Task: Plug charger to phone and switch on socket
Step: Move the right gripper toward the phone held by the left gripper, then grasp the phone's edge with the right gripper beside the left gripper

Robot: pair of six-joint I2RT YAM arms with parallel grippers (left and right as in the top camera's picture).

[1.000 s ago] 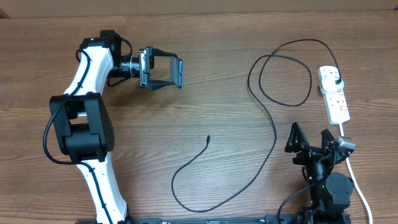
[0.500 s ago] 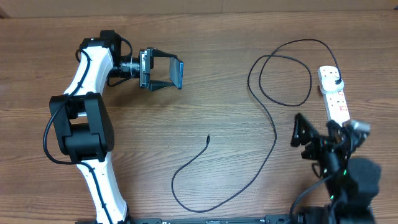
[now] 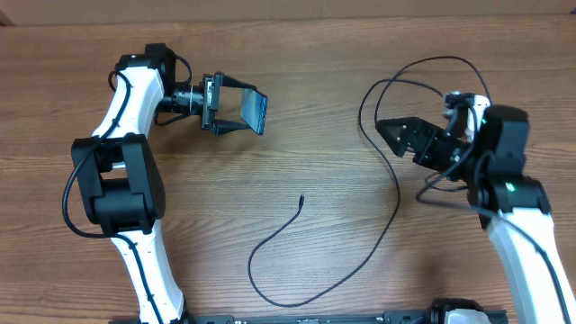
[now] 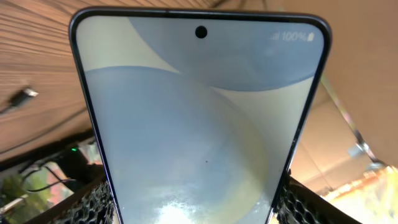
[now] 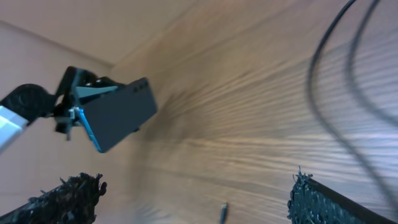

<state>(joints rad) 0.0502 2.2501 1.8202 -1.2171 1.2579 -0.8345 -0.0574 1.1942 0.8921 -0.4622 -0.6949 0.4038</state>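
Note:
My left gripper (image 3: 251, 110) is shut on the phone (image 3: 259, 113) and holds it up off the table at the back left. The phone's lit screen fills the left wrist view (image 4: 199, 118). Its dark back shows in the right wrist view (image 5: 118, 115). The charger's black cable (image 3: 396, 202) loops at the back right and runs across the table. Its connector tip (image 3: 301, 198) lies free mid-table and shows in the right wrist view (image 5: 223, 211). My right gripper (image 3: 389, 135) is open and empty, raised at the right and pointing left. The socket is hidden under my right arm.
The cable's loops (image 5: 336, 68) lie well below my right gripper. The table is bare brown wood (image 3: 297, 54) between the phone and the loops. The back edge of the table runs along the top of the overhead view.
My right arm has risen from the front right and swung back over the socket, its gripper now pointing left over the cable loops. The phone has tilted slightly in my left gripper.

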